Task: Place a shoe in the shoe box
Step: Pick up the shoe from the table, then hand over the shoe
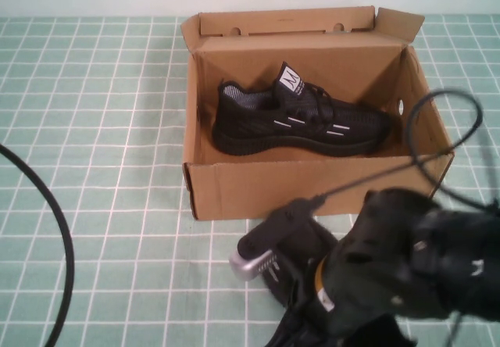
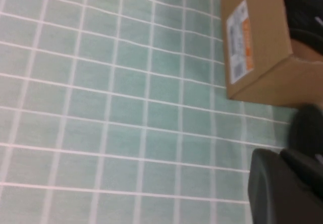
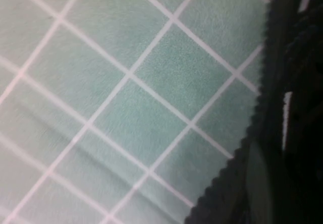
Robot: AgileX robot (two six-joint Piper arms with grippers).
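The brown cardboard shoe box [image 1: 258, 187] stands open at the table's middle with its flap lid up. One black knit shoe [image 1: 301, 116] with white dashes lies inside it, toe to the right. A second identical shoe [image 3: 298, 82] fills the side of the right wrist view, its zigzag sole edge against the cloth. My right gripper [image 3: 267, 183] is down at this second shoe, in front of the box and hidden under my right arm [image 1: 406, 269] in the high view. My left gripper [image 2: 275, 156] is shut and empty, high over the cloth left of the box [image 2: 262, 42].
A green checked tablecloth [image 1: 117, 128] covers the table. A black cable [image 1: 62, 237] curves along the left side. Another cable [image 1: 437, 128] loops from my right arm over the box's right front corner. A white and orange label [image 2: 238, 40] is on the box's left wall.
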